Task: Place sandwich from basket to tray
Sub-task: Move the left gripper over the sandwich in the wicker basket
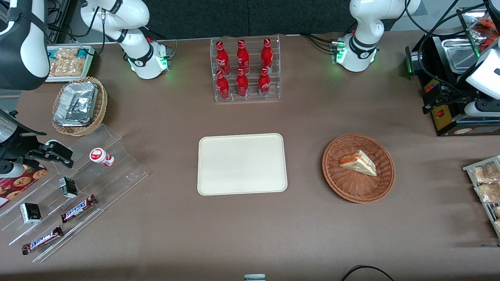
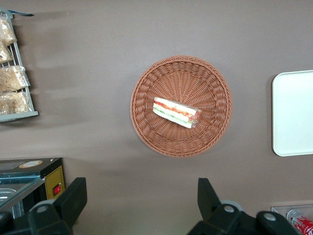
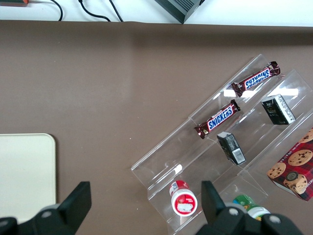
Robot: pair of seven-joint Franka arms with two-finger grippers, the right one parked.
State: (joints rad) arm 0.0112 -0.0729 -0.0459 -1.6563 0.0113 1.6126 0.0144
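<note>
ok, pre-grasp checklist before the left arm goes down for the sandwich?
1. Sandwich in basket: ok, lying flat near the middle.
2. Gripper open: ok, fingers spread wide, holding nothing.
3. Gripper over the sandwich: not ok, high above the table and off to the side of the basket.
4. Tray free to receive: ok, nothing on it.
5. Path from basket to tray: ok, bare table between them.

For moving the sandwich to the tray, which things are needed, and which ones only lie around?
Needed: sandwich in the basket; tray, bare; left arm's end effector, open, high above the table beside the basket.

Lying about: red bottles; Snickers bars; tan basket with foil packs.
</note>
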